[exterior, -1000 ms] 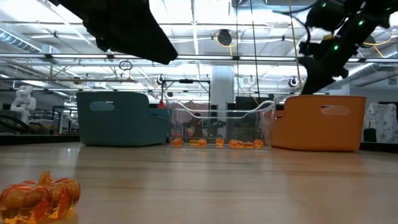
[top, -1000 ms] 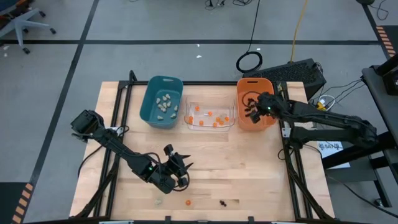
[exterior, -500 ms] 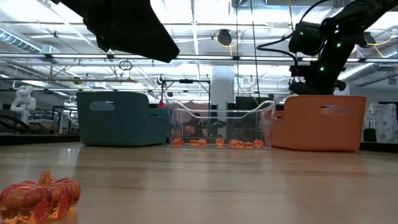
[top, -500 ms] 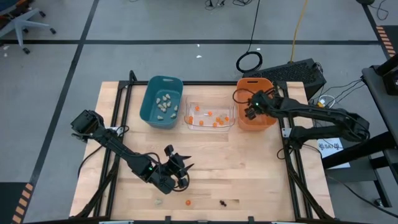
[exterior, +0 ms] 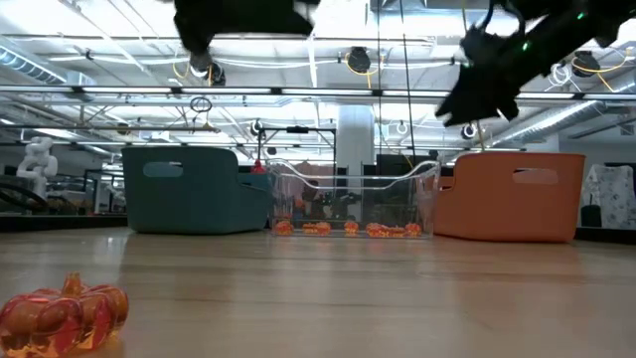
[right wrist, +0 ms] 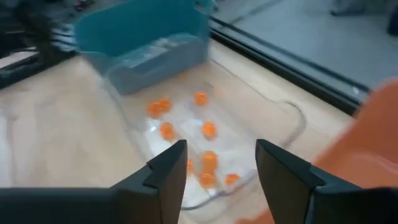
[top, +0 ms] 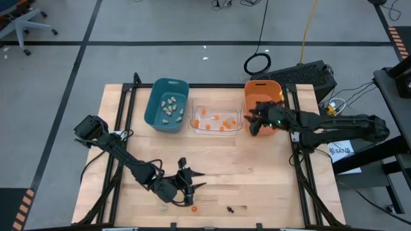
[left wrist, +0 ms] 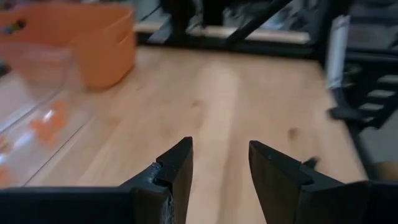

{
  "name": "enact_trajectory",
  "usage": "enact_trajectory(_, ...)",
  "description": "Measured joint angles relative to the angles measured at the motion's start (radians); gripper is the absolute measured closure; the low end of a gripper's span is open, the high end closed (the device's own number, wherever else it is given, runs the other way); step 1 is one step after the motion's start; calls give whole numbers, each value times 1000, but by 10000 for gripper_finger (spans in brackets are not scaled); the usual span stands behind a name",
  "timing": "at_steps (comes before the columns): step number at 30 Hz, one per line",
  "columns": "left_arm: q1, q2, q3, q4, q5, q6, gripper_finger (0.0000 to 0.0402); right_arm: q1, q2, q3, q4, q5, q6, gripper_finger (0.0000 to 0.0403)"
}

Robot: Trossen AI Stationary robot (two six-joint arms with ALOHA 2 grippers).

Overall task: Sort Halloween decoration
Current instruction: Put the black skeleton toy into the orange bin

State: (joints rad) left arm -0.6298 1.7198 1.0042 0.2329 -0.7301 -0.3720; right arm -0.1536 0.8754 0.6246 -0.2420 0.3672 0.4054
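Along the far edge of the wooden worktop (top: 257, 167) stand three bins in a row: teal bin (top: 167, 105) on the left w/ pale beige-white lumps (top: 169, 106) inside, clear bin (top: 216, 119) in the middle w/ small round orange trinkets (top: 218, 122) scattered on its floor, orange bin (top: 263, 102) on the right. Right gripper (top: 252, 122) hangs above the worktop at the near-left corner of the orange bin, just beside the clear bin; its wrist view looks down past two dark fingers (right wrist: 166, 173) onto the clear bin's orange pieces (right wrist: 205, 146) w/ the teal bin (right wrist: 143, 37) beyond. Jaws stand parted, a clear gap between them, nothing held.

Left gripper (top: 191, 190) hangs well above the worktop near the front edge, left of centre, pointing toward the right side. Its fingers (left wrist: 177, 168) are apart w/ bare wood showing in the gap, nothing gripped. Just in front of it lies a loose orange trinket (top: 194, 208) on the worktop; a black spidery one (top: 230, 208) lies a bit further right, and a pale lump (top: 164, 206) rests near the front edge to the left of the orange one. All three are well apart from the bins.

Low view shows an orange pumpkin-shaped piece (exterior: 62, 316) close to the camera on the wood, w/ the three bins lined up across the back
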Motion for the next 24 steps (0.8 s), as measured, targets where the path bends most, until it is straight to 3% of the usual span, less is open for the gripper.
enact_trajectory(3, -9, 42, 18, 140, 34, 86, 247, 126, -2, -1, 32, 76, -12, 230)
enact_trajectory(7, -17, 114, 68, 208, 80, 150, 247, 297, 31, -2, 35, 161, -24, 230)
enact_trajectory(15, -22, 197, 130, 169, 80, 150, 247, 651, 110, -3, 78, 326, 67, 231)
enact_trajectory(19, -34, 196, 131, 141, 64, 150, 247, 820, 209, -3, 180, 392, 87, 231)
enact_trajectory(24, -47, 196, 131, 84, 33, 125, 247, 968, 389, -3, 391, 394, 87, 232)
